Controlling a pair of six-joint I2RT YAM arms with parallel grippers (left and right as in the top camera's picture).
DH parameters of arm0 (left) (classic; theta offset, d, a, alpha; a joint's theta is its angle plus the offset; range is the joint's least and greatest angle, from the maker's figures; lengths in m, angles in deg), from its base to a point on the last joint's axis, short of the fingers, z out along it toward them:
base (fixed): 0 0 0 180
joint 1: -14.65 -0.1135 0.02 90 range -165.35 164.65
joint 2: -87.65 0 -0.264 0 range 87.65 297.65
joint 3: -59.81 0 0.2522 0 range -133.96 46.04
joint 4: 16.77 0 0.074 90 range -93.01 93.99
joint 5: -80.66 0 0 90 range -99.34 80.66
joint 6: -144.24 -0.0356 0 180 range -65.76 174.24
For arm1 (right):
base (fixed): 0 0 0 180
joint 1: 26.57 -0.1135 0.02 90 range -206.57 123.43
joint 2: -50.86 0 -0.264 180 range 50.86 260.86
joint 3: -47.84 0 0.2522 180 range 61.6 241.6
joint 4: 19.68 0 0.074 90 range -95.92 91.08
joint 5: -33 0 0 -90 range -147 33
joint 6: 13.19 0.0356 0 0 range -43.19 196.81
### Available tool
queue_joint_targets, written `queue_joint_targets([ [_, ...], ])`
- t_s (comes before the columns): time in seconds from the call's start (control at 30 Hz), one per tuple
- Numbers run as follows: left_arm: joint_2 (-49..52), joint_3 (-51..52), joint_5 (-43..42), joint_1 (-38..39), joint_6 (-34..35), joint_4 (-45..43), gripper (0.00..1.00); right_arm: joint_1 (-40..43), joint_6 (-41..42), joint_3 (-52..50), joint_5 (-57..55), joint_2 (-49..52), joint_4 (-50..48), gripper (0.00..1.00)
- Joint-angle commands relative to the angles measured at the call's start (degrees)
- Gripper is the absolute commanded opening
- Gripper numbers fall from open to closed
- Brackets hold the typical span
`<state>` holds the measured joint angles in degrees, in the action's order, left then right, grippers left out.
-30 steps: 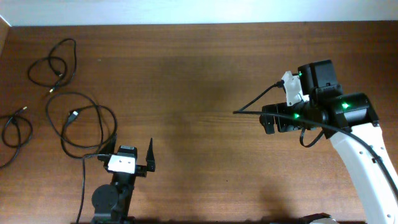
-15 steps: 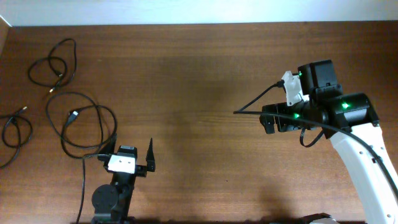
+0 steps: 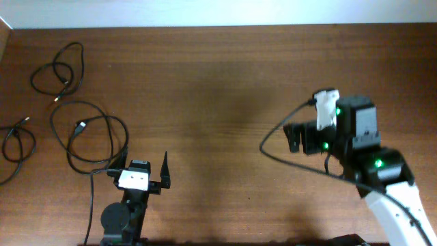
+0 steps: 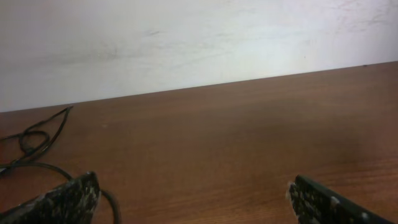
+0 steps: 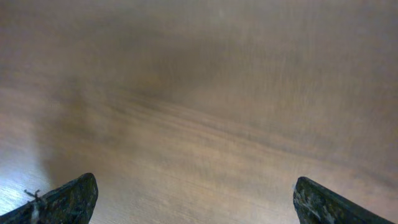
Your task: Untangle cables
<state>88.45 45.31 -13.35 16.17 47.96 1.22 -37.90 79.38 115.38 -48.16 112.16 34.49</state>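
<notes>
Overhead view: right gripper [image 3: 293, 137] drawn back toward own base, spread and empty (left gripper [image 4: 193, 196] likewise spread, parked); cables [image 3: 80, 126] lying apart at left end of table [image 3: 218, 68], untangling seemingly finished.

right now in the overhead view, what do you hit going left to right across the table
small cable at the left edge → large looped cable → left gripper → right gripper
</notes>
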Motion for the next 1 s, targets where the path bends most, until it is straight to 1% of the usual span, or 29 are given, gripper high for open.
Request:
queue_joint_targets([
  [0.0,-0.5,0.2,0.4,-0.3,-0.7,0.2,0.99,0.9,-0.3,-7.9,-0.5,-4.9,-2.8,0.99],
  [0.13,-0.5,0.3,0.4,-0.3,-0.7,0.2,0.99,1.0,-0.3,-15.4,-0.5,-10.3,-3.4,0.99],
  [0.37,-0.5,0.3,0.4,-0.3,-0.7,0.2,0.99,1.0,-0.3,-25.2,-0.5,-19.3,-3.7,0.99],
  [0.47,-0.5,0.3,0.4,-0.3,-0.7,0.2,0.99,1.0,-0.3,-27.7,-0.5,-22.7,-5.4,0.99],
  [0.57,-0.5,0.3,0.4,-0.3,-0.7,0.2,0.99,1.0,-0.3,-29.6,-0.5,-26.5,-7.0,0.99],
  [0.73,-0.5,0.3,0.4,-0.3,-0.7,0.2,0.99,1.0,-0.3,-30.2,-0.4,-32.4,-6.1,0.99],
  [0.97,-0.5,0.3,0.4,-0.3,-0.7,0.2,0.99,1.0,-0.3,-30.2,-0.7,-37.2,-5.9,0.99],
])
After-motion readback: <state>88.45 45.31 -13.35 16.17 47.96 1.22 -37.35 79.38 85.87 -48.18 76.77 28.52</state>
